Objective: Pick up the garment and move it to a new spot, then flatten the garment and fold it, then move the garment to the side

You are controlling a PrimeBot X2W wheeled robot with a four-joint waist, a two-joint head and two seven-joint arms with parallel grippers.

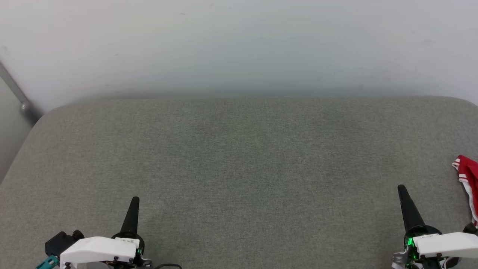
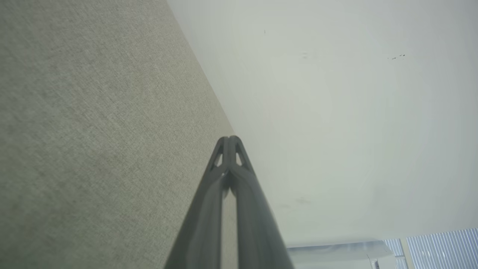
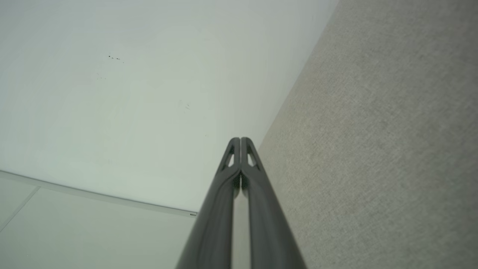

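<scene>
Garment [image 1: 466, 177] sits far right, seemingly set aside, so my left gripper [image 1: 134, 201] and right gripper [image 1: 402, 188] rest pressed together, empty.

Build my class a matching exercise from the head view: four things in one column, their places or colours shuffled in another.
1 garment
2 left gripper
3 right gripper
4 table top

A lower left, shut
B grey, spread across the middle
C red and white, at the right edge
D lower right, shut

Pairs: 1-C, 2-A, 3-D, 4-B
</scene>
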